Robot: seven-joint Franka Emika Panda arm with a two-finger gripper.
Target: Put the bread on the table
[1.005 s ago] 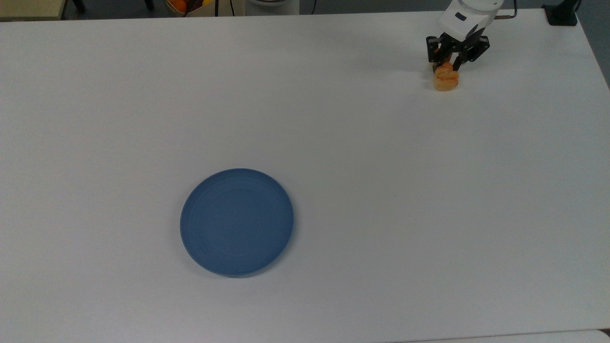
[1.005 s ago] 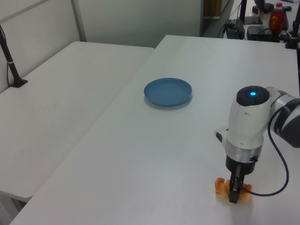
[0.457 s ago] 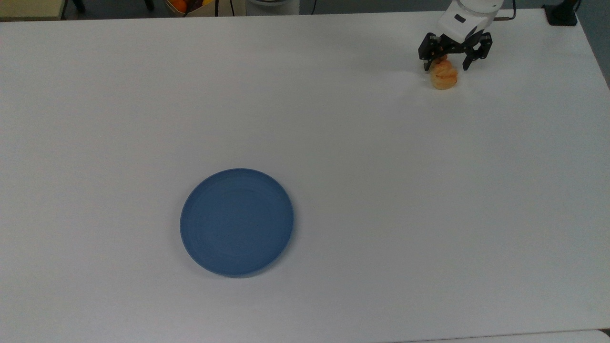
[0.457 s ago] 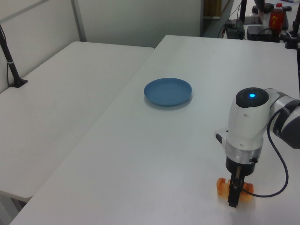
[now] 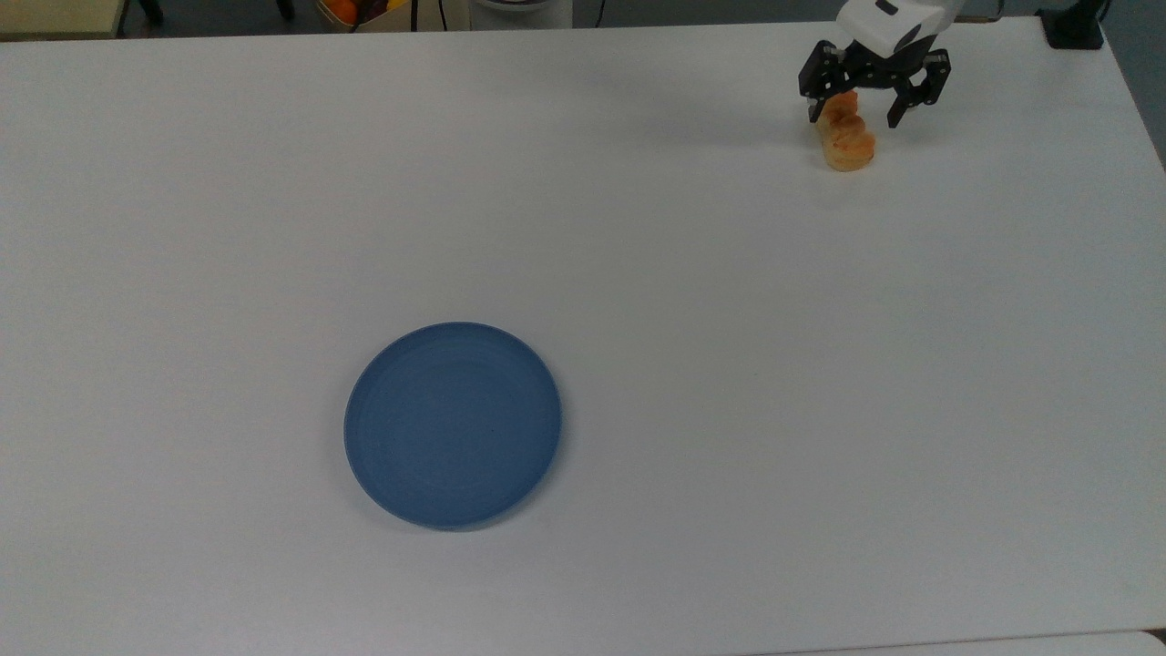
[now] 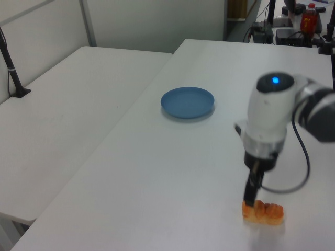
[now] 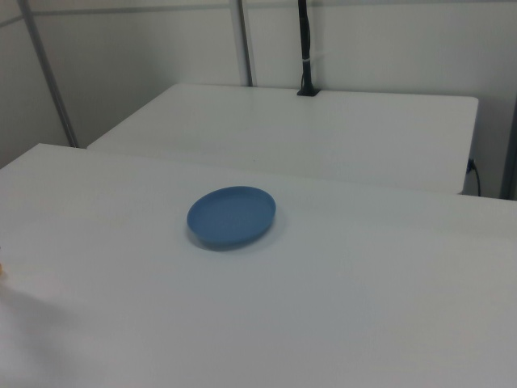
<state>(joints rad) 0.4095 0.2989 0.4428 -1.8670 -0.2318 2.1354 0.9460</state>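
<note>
Golden-orange bread (image 5: 847,138) lies on the white table (image 5: 692,301) near the top view's upper right corner, well apart from the blue plate (image 5: 453,425). Our gripper (image 5: 854,117) sits just above it w/ fingers spread wide, gripping nothing; in the left view one finger (image 6: 252,189) hangs right over the roll's end, touching or nearly so, we can't tell which. Task looks basically done, so the risks are in the exit. If we lift off at a slant, that finger could catch the ridged crust and drag or flip the roll. It's also near the table edge, so a sideways nudge could send it off.
</note>
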